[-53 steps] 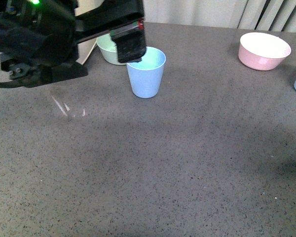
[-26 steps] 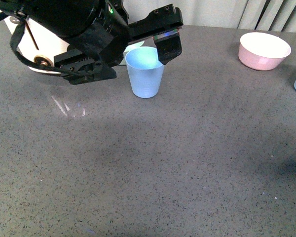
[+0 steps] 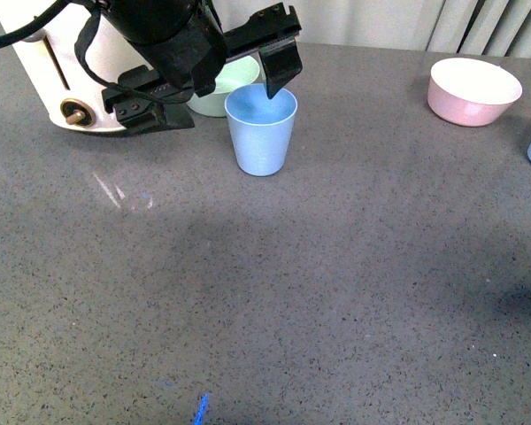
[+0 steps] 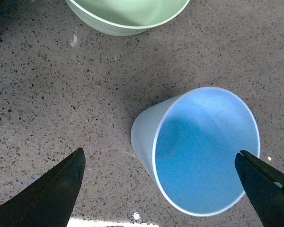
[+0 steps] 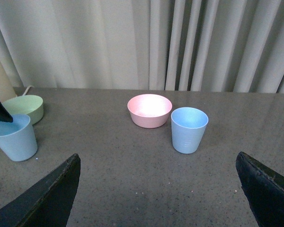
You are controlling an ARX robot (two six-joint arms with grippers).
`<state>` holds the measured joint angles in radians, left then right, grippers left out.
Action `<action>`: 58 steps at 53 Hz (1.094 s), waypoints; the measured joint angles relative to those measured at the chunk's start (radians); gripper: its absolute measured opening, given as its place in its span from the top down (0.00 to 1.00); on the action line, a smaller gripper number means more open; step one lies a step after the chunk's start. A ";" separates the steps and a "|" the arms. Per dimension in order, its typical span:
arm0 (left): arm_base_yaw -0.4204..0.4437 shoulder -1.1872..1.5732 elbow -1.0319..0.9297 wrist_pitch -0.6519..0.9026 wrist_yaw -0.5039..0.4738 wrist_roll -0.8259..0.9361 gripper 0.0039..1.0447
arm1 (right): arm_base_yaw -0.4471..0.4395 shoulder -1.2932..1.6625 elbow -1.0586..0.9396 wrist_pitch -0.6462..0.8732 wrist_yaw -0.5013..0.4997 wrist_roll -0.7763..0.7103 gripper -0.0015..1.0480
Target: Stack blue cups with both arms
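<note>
Left end effector [image 4: 159, 152] is spread wide and empty, its fingers either side of the first blue cup [image 4: 199, 151], well apart from the pink bowl [image 5: 149, 110]. Just beside that bowl stands the second blue cup [image 5: 189, 130]; the right end effector [image 5: 156, 157] is also wide and empty. Judgement: nothing grasped, stacking not begun.

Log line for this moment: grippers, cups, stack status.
left gripper: open, over left blue cup | right gripper: open, short of right blue cup | cups: upright, apart, unstacked
</note>
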<state>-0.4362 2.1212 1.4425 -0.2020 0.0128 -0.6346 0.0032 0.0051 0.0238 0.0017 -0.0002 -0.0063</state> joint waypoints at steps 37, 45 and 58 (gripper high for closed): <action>-0.069 0.072 0.072 -0.107 -0.026 -0.031 0.89 | 0.000 0.000 0.000 0.000 0.000 0.000 0.09; -0.105 0.059 0.050 -0.119 -0.009 -0.064 0.98 | 0.000 0.000 0.000 0.000 0.000 0.000 0.09; -0.218 0.017 0.030 -0.138 0.011 -0.092 0.98 | 0.000 0.000 0.000 0.000 0.000 0.000 0.09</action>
<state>-0.6540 2.1380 1.4723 -0.3405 0.0242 -0.7265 0.0032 0.0051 0.0238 0.0017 -0.0002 -0.0063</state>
